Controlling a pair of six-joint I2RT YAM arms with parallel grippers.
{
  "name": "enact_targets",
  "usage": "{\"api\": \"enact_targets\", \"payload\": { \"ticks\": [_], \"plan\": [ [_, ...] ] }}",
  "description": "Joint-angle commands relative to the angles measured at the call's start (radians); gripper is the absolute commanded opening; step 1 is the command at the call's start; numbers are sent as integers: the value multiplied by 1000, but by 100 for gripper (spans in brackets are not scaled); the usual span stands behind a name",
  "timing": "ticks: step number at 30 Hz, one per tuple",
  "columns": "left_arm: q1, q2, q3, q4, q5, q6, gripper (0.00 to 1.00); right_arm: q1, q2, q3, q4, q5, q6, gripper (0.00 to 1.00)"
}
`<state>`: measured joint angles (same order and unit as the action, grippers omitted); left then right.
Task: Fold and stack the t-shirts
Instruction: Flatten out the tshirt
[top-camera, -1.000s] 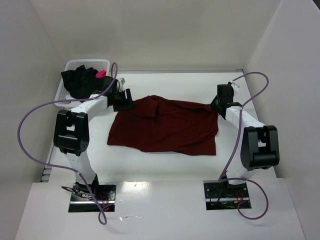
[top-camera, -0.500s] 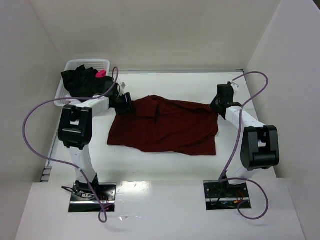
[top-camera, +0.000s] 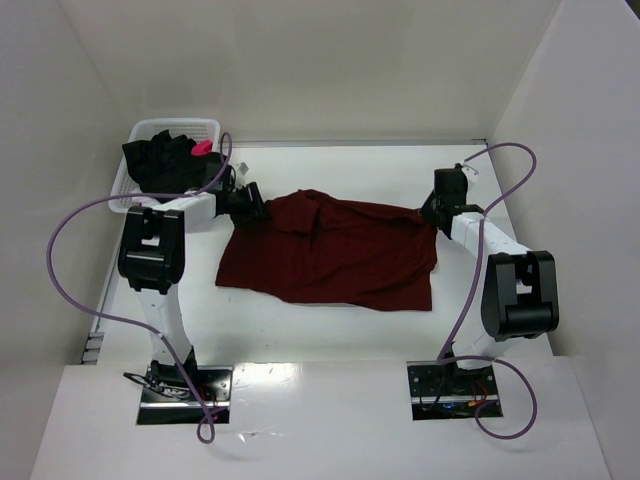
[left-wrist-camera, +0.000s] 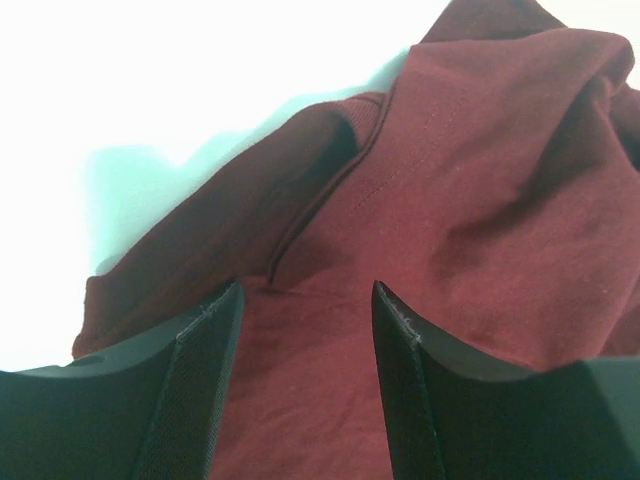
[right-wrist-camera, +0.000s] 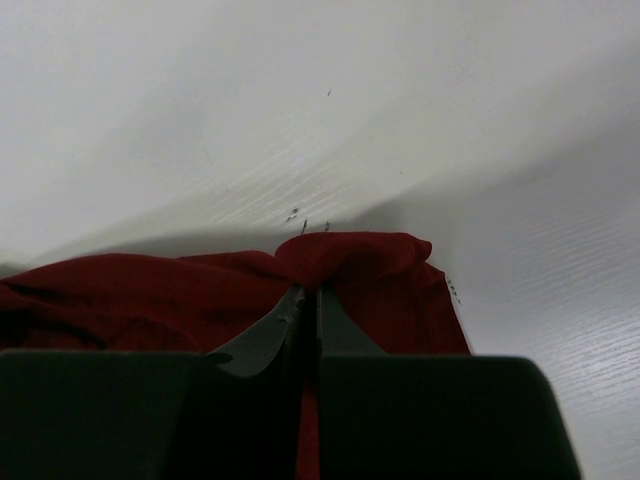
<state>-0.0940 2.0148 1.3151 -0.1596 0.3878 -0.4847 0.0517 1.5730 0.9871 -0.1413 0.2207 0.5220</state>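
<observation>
Shows maroon shirt (top-camera: 330, 255) rumpled on table (top-camera: 330, 335), left gripper (top-camera: 250, 205) at its far-left corner, right gripper (top-camera: 432, 212) at far-right corner, black shirt (top-camera: 165, 165) heaped in basket (top-camera: 207, 126).

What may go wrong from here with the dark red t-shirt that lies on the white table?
1. The right gripper is shut on only a small bunched corner of the dark red cloth t-shirt; a pull may slip it out.
2. The left gripper is open over folded cloth by a seam; closing there may catch several layers and spoil the fold.
3. The left arm's purple cable loops beside the white plastic mesh basket and might snag it.
</observation>
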Motion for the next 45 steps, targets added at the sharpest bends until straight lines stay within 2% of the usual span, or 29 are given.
{"api": "enact_targets", "payload": {
  "ticks": [1, 8, 16, 22, 27, 28, 35, 39, 45],
  "plan": [
    [0, 35, 26, 52, 58, -26, 62, -6, -21, 16, 52, 23, -17, 7],
    [0, 35, 35, 65, 89, -35, 54, -6, -2, 25, 52, 23, -17, 7],
    [0, 64, 44, 74, 89, -45, 52, -6, 7, 25, 52, 23, -17, 7],
    [0, 82, 71, 86, 36, -65, 49, -6, 7, 35, 52, 23, -17, 7],
    [0, 91, 72, 129, 32, -84, 37, -6, 16, 44, 52, 23, -26, 7],
    [0, 101, 72, 129, 33, -84, 30, -6, 25, 44, 52, 23, -27, 7],
    [0, 91, 72, 182, 54, -104, 1, -6, 35, 62, 52, 32, -27, 5],
    [0, 3, 3, 252, -10, -104, 0, -6, 44, 71, 52, 42, -27, 2],
    [10, -69, 62, 154, -23, -57, 0, -6, 53, 113, 52, 60, -27, 0]
  ]
}}
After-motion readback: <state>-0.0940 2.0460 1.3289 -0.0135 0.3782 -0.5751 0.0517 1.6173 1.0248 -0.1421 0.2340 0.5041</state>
